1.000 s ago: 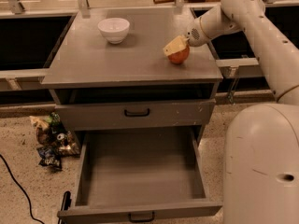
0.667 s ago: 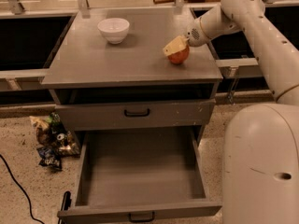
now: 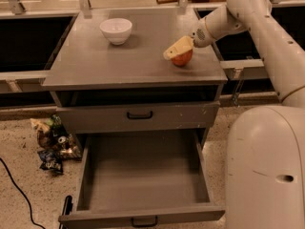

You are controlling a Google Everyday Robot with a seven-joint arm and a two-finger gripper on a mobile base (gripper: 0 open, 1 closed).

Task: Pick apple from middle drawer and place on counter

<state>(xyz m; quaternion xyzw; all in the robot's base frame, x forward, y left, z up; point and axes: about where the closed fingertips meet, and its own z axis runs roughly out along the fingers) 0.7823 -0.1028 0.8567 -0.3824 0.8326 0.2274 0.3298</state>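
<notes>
The apple (image 3: 183, 59) is red-orange and sits at the right side of the grey counter (image 3: 95, 63), touching or just above its surface. My gripper (image 3: 179, 50) reaches in from the right on the white arm and is open at the apple, with a yellowish finger (image 3: 175, 48) lying over the apple's top and left side. The other finger is hidden behind the apple. The middle drawer (image 3: 143, 175) below is pulled fully open, and its wide grey floor holds nothing.
A white bowl (image 3: 116, 30) stands at the back left of the counter. The shallower upper drawer (image 3: 139, 114) is closed. Snack bags (image 3: 52, 144) and a black cable (image 3: 19, 194) lie on the floor at left. My white base (image 3: 267, 171) stands at the right.
The gripper has opened wider. Everything else is as before.
</notes>
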